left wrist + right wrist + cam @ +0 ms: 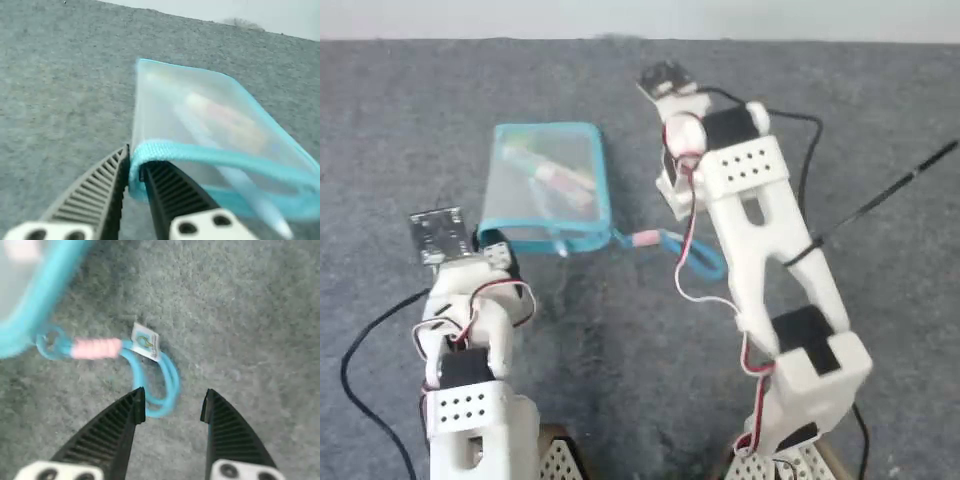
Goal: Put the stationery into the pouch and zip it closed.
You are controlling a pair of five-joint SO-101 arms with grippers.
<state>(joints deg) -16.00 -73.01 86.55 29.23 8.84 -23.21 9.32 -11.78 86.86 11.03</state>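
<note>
The teal-edged pouch (545,200), stationery (560,178) inside, lies left of centre on the grey table (620,350), zip edge running left to right along its near side, strap (95,348) trailing right, left pincer (135,167) clamped on its near-left corner, right pincer (172,402) spread apart over the strap.
</note>
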